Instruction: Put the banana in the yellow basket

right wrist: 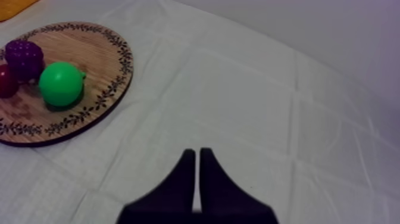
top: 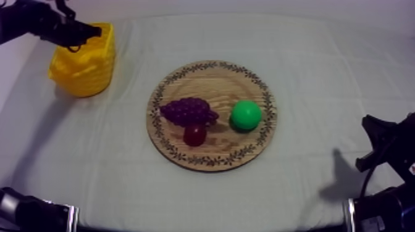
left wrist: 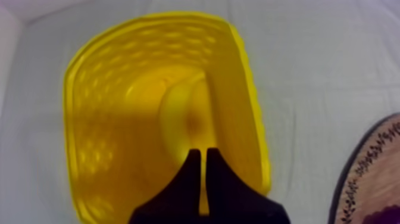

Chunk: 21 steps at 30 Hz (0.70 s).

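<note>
Just one banana [left wrist: 181,113], one basket [top: 80,77].

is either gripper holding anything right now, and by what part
Right gripper: nothing. Left gripper is above the banana inside the yellow basket; it holds nothing.

our counter [top: 321,80] lies under a grey-white cloth [top: 123,173] marked with faint fold lines. we see two things resting directly on it: a round wooden board [top: 213,83] with a patterned rim, near the middle, and a yellow basket [top: 83,77] standing upright toward the far left corner, well apart from the wooden board.
</note>
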Motion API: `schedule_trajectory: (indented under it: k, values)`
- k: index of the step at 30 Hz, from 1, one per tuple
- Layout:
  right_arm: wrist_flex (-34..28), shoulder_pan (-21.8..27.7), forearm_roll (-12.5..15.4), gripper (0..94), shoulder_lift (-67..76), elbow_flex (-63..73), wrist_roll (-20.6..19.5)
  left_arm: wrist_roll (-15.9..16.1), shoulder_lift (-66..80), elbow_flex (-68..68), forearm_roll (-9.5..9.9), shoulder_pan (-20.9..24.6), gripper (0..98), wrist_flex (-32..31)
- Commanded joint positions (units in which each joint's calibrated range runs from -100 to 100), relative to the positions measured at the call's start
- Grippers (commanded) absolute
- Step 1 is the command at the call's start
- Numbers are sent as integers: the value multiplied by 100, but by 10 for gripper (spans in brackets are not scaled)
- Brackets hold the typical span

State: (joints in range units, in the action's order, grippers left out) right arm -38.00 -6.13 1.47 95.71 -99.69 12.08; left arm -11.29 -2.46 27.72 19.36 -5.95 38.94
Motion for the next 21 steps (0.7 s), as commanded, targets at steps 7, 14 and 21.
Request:
schedule_trajectory:
  k: [7, 14, 21]
  values:
    - [1, 1, 2, 5, 4, 3, 1, 102, 3228, 2789, -260, 58, 1, -519]
    - [1, 1, 2, 5, 4, 3, 1, 670, 5292, 4251, -953, 236, 1, -596]
    - [1, 1, 2, 5, 4, 3, -1, 1160, 7415, 5685, -1558, 544, 1, -264]
